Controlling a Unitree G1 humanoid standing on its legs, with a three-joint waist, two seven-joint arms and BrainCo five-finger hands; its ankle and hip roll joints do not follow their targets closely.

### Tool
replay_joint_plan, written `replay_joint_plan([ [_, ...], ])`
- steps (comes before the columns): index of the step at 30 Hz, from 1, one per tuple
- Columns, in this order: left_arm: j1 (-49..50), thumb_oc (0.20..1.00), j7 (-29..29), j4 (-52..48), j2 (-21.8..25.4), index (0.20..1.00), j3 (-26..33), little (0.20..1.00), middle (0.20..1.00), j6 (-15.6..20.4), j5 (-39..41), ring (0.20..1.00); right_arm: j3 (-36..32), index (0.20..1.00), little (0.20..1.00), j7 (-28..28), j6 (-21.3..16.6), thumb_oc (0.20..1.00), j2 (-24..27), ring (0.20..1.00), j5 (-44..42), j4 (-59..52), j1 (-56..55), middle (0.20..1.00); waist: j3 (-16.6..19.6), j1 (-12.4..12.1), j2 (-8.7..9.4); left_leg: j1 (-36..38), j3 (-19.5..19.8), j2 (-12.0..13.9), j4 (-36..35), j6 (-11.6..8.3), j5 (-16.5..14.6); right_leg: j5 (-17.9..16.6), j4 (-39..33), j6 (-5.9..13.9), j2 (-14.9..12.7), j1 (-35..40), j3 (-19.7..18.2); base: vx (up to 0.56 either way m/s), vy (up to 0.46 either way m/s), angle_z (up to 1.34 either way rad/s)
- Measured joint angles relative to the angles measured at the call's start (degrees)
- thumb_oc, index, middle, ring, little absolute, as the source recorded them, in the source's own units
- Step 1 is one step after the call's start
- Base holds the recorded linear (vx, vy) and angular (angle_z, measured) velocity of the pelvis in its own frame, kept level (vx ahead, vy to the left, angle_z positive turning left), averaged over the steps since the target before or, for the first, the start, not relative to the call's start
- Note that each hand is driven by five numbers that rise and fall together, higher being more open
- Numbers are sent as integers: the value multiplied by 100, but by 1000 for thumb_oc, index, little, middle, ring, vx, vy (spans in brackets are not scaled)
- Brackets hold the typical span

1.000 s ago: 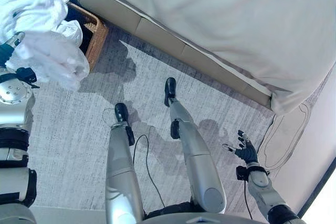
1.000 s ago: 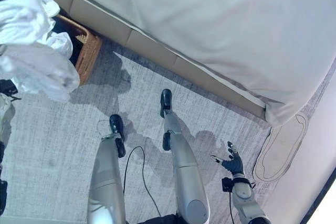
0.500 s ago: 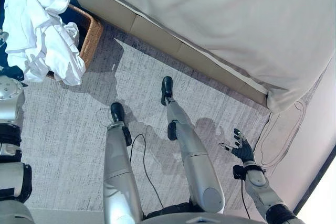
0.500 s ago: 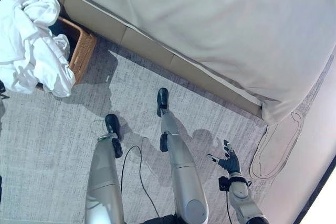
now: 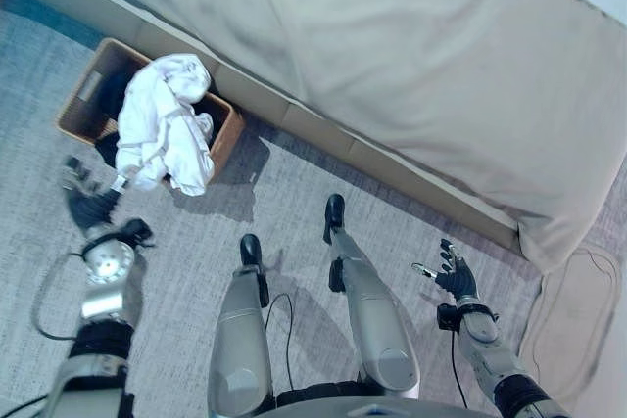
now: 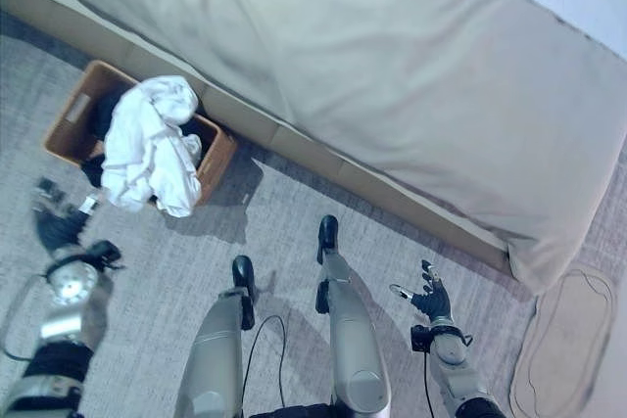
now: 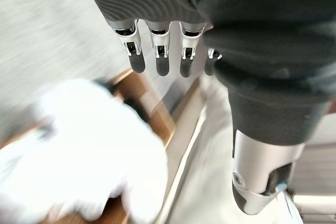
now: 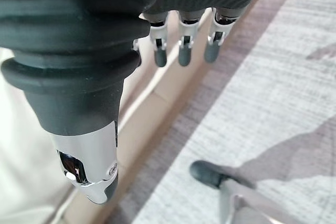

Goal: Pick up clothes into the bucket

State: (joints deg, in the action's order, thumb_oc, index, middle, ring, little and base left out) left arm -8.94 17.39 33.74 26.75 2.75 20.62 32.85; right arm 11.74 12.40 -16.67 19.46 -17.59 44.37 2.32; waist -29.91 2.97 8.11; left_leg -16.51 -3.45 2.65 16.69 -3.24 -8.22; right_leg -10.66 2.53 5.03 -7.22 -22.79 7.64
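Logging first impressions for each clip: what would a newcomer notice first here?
The white clothes heaped in the brown wicker basket, spilling over its near rim, beside the base of the large beige bed. Next, the left hand just short of the basket with straight fingers, holding nothing, and the right hand open over the grey carpet.

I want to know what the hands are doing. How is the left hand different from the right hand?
The left hand hangs beside the wicker basket where white clothes are heaped; the right hand hangs far from it, over bare carpet near the bed. The left hand's fingers point toward the basket, the right's toward the bed. Both are open and hold nothing.
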Motion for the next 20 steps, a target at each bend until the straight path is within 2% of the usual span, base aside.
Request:
replay_joint_plan([
  [1,129,1000,-203,188,-265,1000,-58,1000,1000,0,-13,1000,-40,1000,1000,-46,10,1000,-26,1000,6,186,6,1000,7,-79,-141,489,-27,69,-399,-51,115,48,60,-71,23,291,126,134,-125,1],
  [2,174,1000,-270,280,-334,1000,-167,1000,1000,-6,-14,1000,-67,1000,1000,-67,27,1000,-61,1000,6,253,-35,1000,53,-74,-159,701,-31,51,-547,-76,173,60,89,-80,25,390,148,119,-125,5],
  [3,350,1000,-468,433,-463,1000,-349,1000,1000,-14,-96,1000,-62,1000,1000,-141,54,1000,-60,1000,30,416,-72,1000,230,-72,-336,982,-2,108,-838,-86,195,157,13,-115,104,591,210,118,-116,4],
  [4,452,1000,-569,503,-493,1000,-481,1000,1000,-31,-148,1000,-63,1000,1000,-176,78,1000,-59,1000,47,488,-103,1000,391,-62,-416,1058,23,116,-969,-69,260,182,-77,-97,131,661,210,97,-115,8],
  [6,676,1000,-789,774,-742,1000,-615,1000,1000,-50,-360,1000,-102,1000,1000,-268,98,1000,1,1000,131,683,-136,1000,686,-65,-768,1370,45,212,-1320,-172,439,146,-378,-112,299,955,233,103,-121,-2],
  [7,731,1000,-905,947,-920,1000,-606,1000,1000,-124,-461,1000,-104,1000,1000,-342,145,1000,16,1000,146,803,-137,1000,800,-50,-922,1526,45,264,-1400,-141,483,137,-515,-124,365,1153,242,82,-98,-8],
  [9,797,1000,-1039,1334,-1216,1000,-633,1000,1000,-196,-540,1000,-109,1000,1000,-455,237,1000,24,1000,178,940,-160,1000,1019,-16,-1082,1757,27,326,-1478,-135,487,135,-756,-134,458,1471,237,74,-63,-5],
  [12,842,1000,-1175,1796,-1379,1000,-660,1000,1000,-304,-862,1000,-108,1000,1000,-584,268,1000,21,1000,188,1118,-124,1000,1325,54,-1148,1926,20,379,-1531,-126,491,162,-775,-167,520,1605,240,59,-73,-1],
  [13,776,1000,-1214,2210,-1467,1000,-670,1000,1000,-420,-1030,1000,-103,1000,1000,-651,340,1000,-3,1000,188,1343,-71,1000,1444,64,-1129,2044,9,389,-1519,-128,492,180,-782,-194,531,1718,234,54,-32,-4],
  [17,874,1000,-1305,2652,-1575,1000,-1004,1000,1000,-649,-1484,1000,-94,1000,1000,-777,489,1000,-81,1000,186,1590,-172,1000,1775,51,-1016,2262,-92,374,-1618,-97,461,225,-800,-184,505,1878,220,65,-37,-2],
  [18,958,1000,-1316,2671,-1657,1000,-1091,1000,1000,-661,-1616,1000,-60,1000,1000,-817,493,1000,-103,1000,186,1635,-139,1000,1824,25,-1087,2280,-116,481,-1681,45,361,241,-750,-161,540,1898,284,56,-31,-11],
  [19,1012,1000,-1327,2718,-1665,1000,-1123,1000,1000,-682,-1650,1000,-77,1000,1000,-831,510,1000,-142,1000,185,1758,-129,1000,1862,0,-1161,2320,-154,571,-1768,49,346,292,-482,-241,602,1812,358,57,-21,-9],
  [20,1105,1000,-1340,2700,-1687,1000,-1252,1000,1000,-709,-1690,1000,-71,1000,1000,-870,587,1000,-220,1000,185,1816,-211,1000,1926,-81,-1241,2341,-179,665,-1760,40,332,629,449,-431,603,1546,406,63,-19,-11],
])
